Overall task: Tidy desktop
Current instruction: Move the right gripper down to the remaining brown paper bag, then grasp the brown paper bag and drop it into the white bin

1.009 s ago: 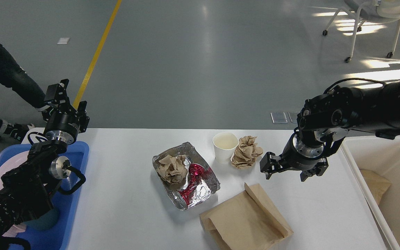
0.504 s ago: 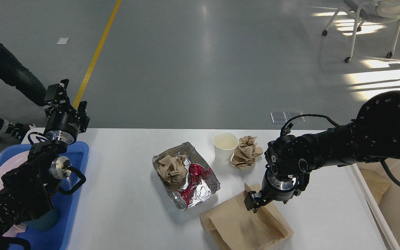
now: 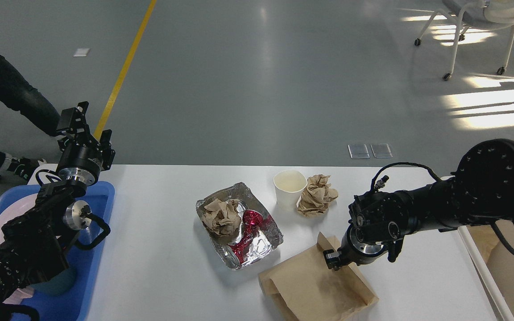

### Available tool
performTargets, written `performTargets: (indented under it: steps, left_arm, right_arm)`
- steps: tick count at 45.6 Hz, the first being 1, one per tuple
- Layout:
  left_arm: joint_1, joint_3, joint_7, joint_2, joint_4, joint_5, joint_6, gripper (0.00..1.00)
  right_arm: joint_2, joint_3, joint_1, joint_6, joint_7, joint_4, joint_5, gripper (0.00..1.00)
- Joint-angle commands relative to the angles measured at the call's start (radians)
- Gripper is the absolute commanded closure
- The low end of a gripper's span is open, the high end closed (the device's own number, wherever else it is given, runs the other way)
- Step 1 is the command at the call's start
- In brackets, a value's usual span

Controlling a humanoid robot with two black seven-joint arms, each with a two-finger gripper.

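The white desktop [image 3: 159, 249] holds a foil tray [image 3: 257, 249] with a crumpled brown paper [image 3: 222, 217] and a red wrapper [image 3: 249, 223] in it. Behind it stand a white paper cup [image 3: 289, 189] and a crumpled brown paper ball [image 3: 316, 195]. A flat brown paper bag [image 3: 310, 290] lies at the front. My right gripper [image 3: 333, 259] is down on the bag's upper edge; its fingers are dark and cannot be told apart. My left gripper [image 3: 88, 128] is raised over the desktop's far left corner, fingers apart and empty.
A blue tray [image 3: 101, 249] with a plate sits at the left under my left arm. An off-white bin [image 3: 480, 267] stands at the right edge. A person's legs [image 3: 2, 93] are at the far left, a wheeled chair [image 3: 475, 18] far back right.
My right arm swung from beside the paper ball down and toward me onto the paper bag's top edge. The bag shifted slightly. The left arm has not moved.
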Motion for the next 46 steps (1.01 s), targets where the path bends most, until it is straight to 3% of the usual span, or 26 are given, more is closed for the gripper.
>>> performTargets:
  steps: [1,15,29,46]
  left_arm:
    - [0.000,0.000,0.000,0.000,0.000,0.000,0.000,0.03]
    - [0.000,0.000,0.000,0.000,0.000,0.000,0.000,0.03]
    - [0.000,0.000,0.000,0.000,0.000,0.000,0.000,0.03]
    - [0.000,0.000,0.000,0.000,0.000,0.000,0.000,0.03]
  right_arm:
    - [-0.027,0.020,-0.007,-0.009,0.003,0.005,0.000,1.00]
    - [-0.084,-0.004,0.050,-0.004,0.004,0.034,0.002,1.00]
    - [-0.334,-0.024,0.305,0.057,0.006,0.166,-0.002,1.00]
    - [-0.526,-0.041,0.484,0.071,0.006,0.246,-0.075,1.00]
